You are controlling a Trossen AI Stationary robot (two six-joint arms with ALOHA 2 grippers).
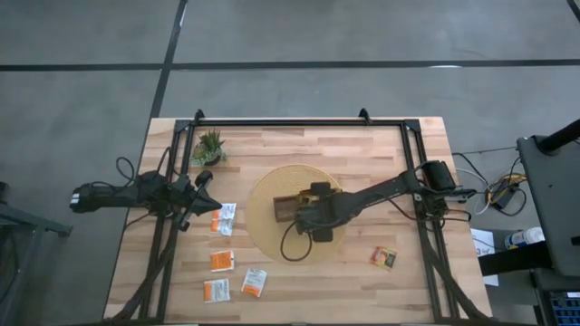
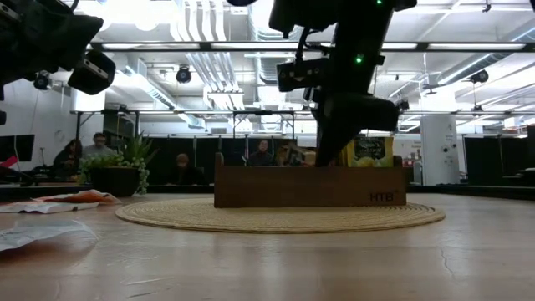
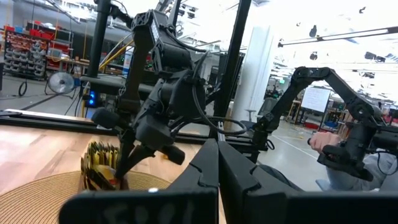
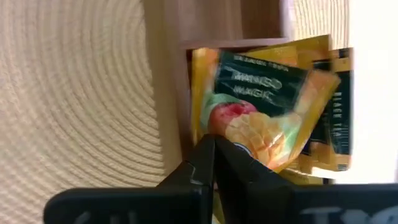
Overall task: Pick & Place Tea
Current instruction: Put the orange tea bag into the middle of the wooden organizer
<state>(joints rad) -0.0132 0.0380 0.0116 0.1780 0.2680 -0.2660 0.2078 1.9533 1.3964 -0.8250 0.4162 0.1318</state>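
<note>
Yellow sachets (image 4: 273, 106) inside wooden tray (image 4: 211, 22)

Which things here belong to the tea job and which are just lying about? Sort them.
Job: yellow sachet under the shut right gripper; loose sachets; wooden tray.
Lying about: potted plant, round mat, idle left gripper.

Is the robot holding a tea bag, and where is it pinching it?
The right gripper pinches a yellow mango sachet by its edge, over the wooden tray. The left gripper holds nothing.
</note>
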